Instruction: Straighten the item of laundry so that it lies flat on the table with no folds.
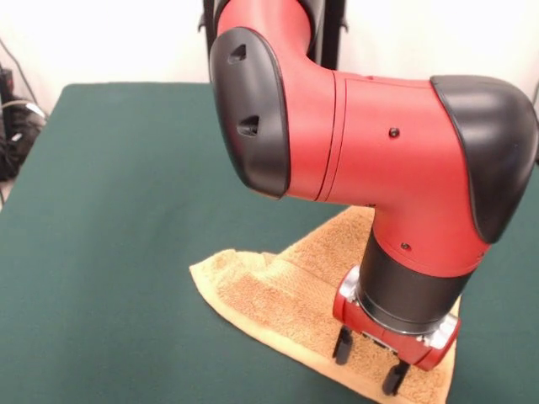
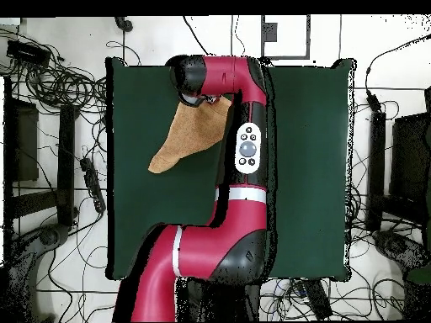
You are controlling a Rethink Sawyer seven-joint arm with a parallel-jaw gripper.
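Orange-tan terry hand towel point(image 1: 278, 307) lies on the green felt surface point(image 1: 101, 210) folded over into a rough triangle, so flattening is judged incomplete. To its right, the gripper point(image 1: 368, 364) stands with jaws apart, both tips on the cloth, gripping nothing visible.

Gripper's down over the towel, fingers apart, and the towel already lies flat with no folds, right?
Not flat. The front view shows the towel with a layer folded over itself, a ridge running across it. The rest holds: the gripper is over it on the green table, fingers apart.
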